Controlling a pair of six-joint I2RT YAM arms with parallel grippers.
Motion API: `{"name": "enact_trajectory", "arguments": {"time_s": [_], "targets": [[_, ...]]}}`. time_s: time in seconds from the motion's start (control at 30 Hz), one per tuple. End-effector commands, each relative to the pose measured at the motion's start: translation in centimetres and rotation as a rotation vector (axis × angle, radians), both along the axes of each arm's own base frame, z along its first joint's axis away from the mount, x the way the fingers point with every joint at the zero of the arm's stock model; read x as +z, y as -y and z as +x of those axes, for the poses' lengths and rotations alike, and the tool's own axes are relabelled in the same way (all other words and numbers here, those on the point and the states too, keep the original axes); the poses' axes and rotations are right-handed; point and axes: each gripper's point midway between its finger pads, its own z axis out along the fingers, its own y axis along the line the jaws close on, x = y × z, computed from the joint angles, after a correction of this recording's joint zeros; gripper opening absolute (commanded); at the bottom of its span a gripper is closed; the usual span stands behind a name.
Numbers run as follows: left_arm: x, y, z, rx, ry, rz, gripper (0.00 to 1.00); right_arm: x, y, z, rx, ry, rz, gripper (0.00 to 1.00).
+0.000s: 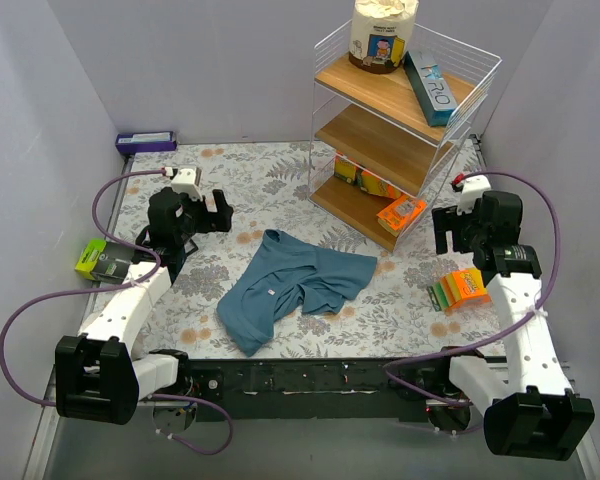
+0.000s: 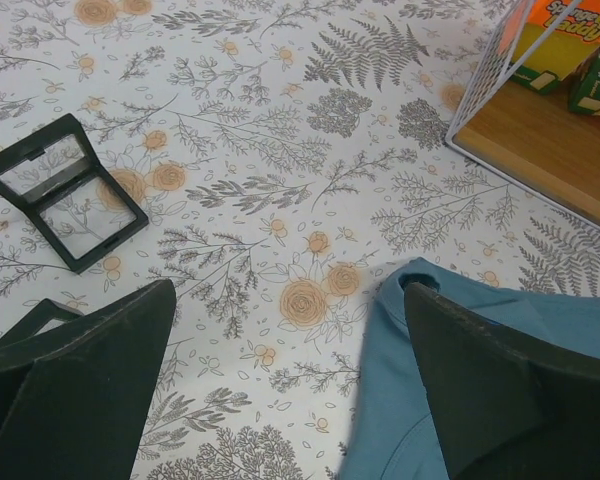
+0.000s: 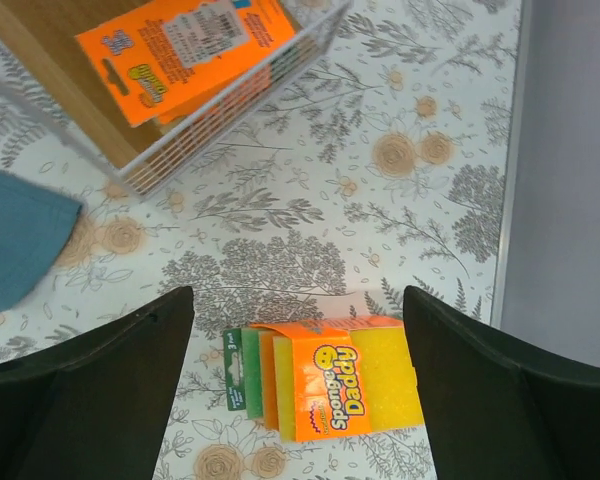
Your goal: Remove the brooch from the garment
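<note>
Teal T-shirt point(image 1: 298, 283) lies crumpled mid-table, whitish brooch point(image 1: 269, 291) on it; L gripper point(image 2: 288, 292) & R gripper point(image 3: 298, 295) hover either side, jaws apart, nothing held.

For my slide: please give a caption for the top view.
Left gripper and right gripper, both open, flank the shirt; brooch still on it.
</note>
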Motion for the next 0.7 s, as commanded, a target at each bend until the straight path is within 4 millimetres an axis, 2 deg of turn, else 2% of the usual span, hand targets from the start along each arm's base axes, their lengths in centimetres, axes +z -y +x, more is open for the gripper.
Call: {"name": "enact_trajectory", "arguments": {"time_s": [0.0,0.07,0.1,0.17,0.2,0.23,0.27,0.3,0.33,0.37,0.4,0.43,0.47,0.5,0.53,0.57,0.6,0.63,0.67], "targets": [[2.8,1.1,-0.3,-0.070,0.054,-0.007,0.98,1.5,-4.2,-1.1,0.334,0.099,-0.008,0.92],[3.3,1.7,-0.2,-0.104,0.065,-0.002,0.98,1.6,-6.0,-2.4,0.547,0.120,-0.076,0.91],[4.0,2.3,-0.2,-0.148,0.075,-0.005,0.98,1.5,-7.7,-4.0,0.663,0.117,-0.038,0.89],[4.4,3.0,0.1,-0.192,0.080,0.002,0.95,1.7,-8.9,-4.9,0.805,0.155,-0.078,0.85],[4.6,3.3,0.2,-0.208,0.085,0.003,0.89,1.9,-9.7,-5.4,0.861,0.169,-0.058,0.73],[5.5,4.0,0.2,-0.252,0.102,-0.005,0.82,2.0,-11.0,-5.8,0.928,0.178,-0.055,0.65],[4.7,4.3,0.0,-0.272,0.068,-0.008,0.70,2.2,-11.6,-5.8,0.962,0.188,-0.060,0.57],[5.0,4.7,-0.1,-0.295,0.067,-0.017,0.63,2.1,-12.2,-5.4,0.985,0.177,-0.063,0.43],[5.3,5.4,-0.4,-0.340,0.069,-0.033,0.48,2.4,-13.7,-5.3,1.043,0.195,-0.076,0.35],[5.4,5.8,-0.6,-0.362,0.068,-0.046,0.20,2.4,-14.3,-5.0,1.065,0.195,-0.086,0.26],[5.4,6.2,-0.6,-0.380,0.059,-0.066,0.05,1.8,-15.0,-4.2,1.082,0.172,-0.094,0.15],[5.4,6.5,-0.7,-0.395,0.052,-0.078,0.00,2.4,-16.5,-4.0,1.129,0.196,-0.104,0.11],[5.8,6.9,-0.8,-0.417,0.054,-0.091,0.00,3.0,-17.5,-3.0,1.143,0.232,-0.118,0.07],[5.7,7.0,-0.7,-0.416,0.042,-0.105,0.00,2.6,-18.3,-1.8,1.136,0.221,-0.120,0.01],[6.0,7.0,-0.5,-0.407,0.045,-0.109,0.00,3.0,-19.8,-1.4,1.165,0.241,-0.121,0.01],[6.2,6.6,-0.2,-0.378,0.047,-0.108,0.00,4.9,-21.2,0.1,1.166,0.329,-0.137,0.01],[6.2,6.4,-0.1,-0.356,0.043,-0.111,0.00,4.2,-22.0,1.6,1.141,0.315,-0.148,0.01],[6.5,6.1,0.0,-0.331,0.039,-0.123,0.00,4.5,-23.6,1.8,1.154,0.332,-0.134,0.01],[6.6,5.8,0.1,-0.304,0.037,-0.127,0.00,6.0,-24.8,2.8,1.147,0.379,-0.128,0.01]]}}
